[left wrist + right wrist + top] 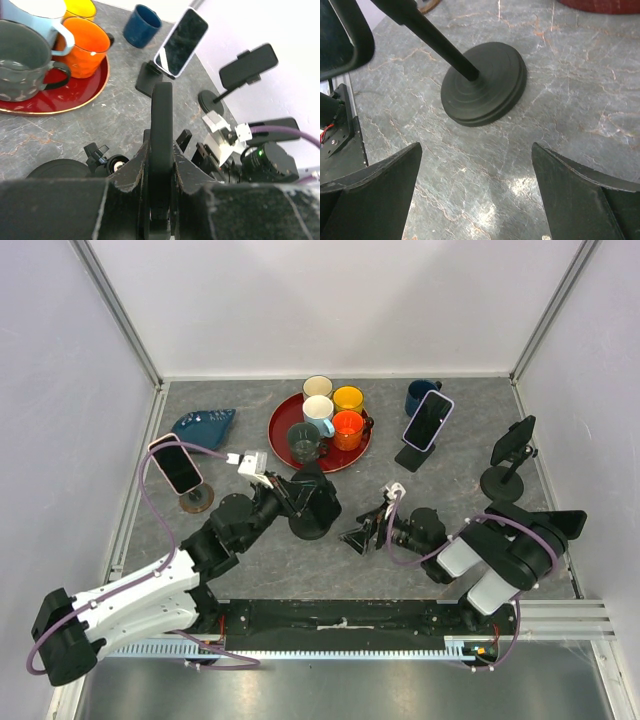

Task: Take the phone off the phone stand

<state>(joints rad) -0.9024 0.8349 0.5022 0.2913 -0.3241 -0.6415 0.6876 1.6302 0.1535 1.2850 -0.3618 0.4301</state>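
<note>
A black phone [318, 492] stands edge-on over a black stand with a round base [310, 526] at mid-table. My left gripper [298, 490] is shut on this phone; in the left wrist view its fingers [131, 170] press both faces of the thin dark slab [162, 115]. I cannot tell whether the stand's clamp still grips the phone. My right gripper [364, 536] is open just right of the base. In the right wrist view the base [485, 82] and its slanting pole [435, 42] lie ahead of the wide-apart jaws [477, 190], and the phone's corner [340, 40] shows at upper left.
A red tray [283, 435] holds several mugs behind the stand. A blue mug [420, 395] and a lilac-cased phone on a stand [428, 422] are at back right, a dark phone stand [510, 455] at far right, a pink-cased phone [176, 464] and blue dish [205, 423] at left.
</note>
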